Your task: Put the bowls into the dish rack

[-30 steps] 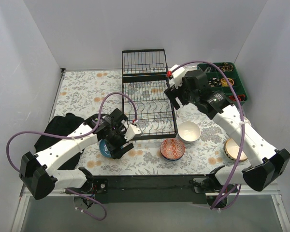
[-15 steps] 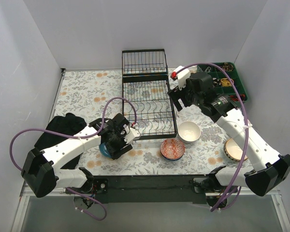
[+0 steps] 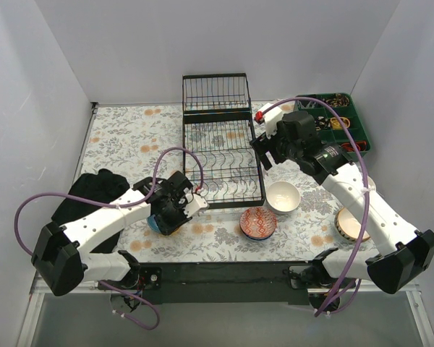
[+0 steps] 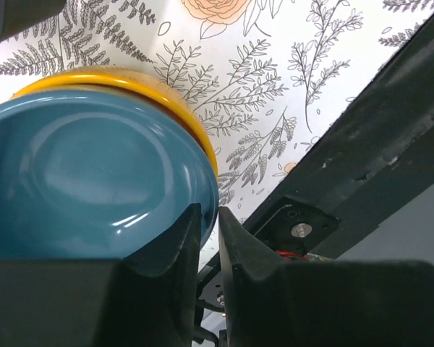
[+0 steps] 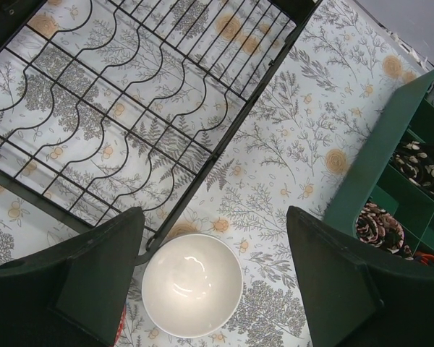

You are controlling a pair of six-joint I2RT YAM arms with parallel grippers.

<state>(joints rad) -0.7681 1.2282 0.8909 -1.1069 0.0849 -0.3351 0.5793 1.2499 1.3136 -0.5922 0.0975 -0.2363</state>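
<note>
My left gripper (image 3: pixel 168 212) (image 4: pixel 208 217) is shut on the rim of a blue bowl nested in a yellow-orange one (image 3: pixel 154 223) (image 4: pixel 94 173); they rest on the floral cloth left of the dish rack's near corner. The black wire dish rack (image 3: pixel 235 206) (image 5: pixel 231 126) lies mid-table and holds no bowls. My right gripper (image 3: pixel 264 155) (image 5: pixel 213 213) hangs open above the rack's right edge, with a plain white bowl (image 3: pixel 283 196) (image 5: pixel 192 284) below it. A red-patterned bowl (image 3: pixel 259 223) sits near the front, and a cream bowl (image 3: pixel 351 224) at the right.
A green compartment tray (image 3: pixel 347 134) (image 5: pixel 390 173) with small items stands at the back right. A black cloth (image 3: pixel 90 191) lies at the left under my left arm. The table's black front bar (image 4: pixel 390 144) runs close in front of the blue bowl.
My left gripper has closed on the blue bowl's rim. The right gripper has barely moved, staying open.
</note>
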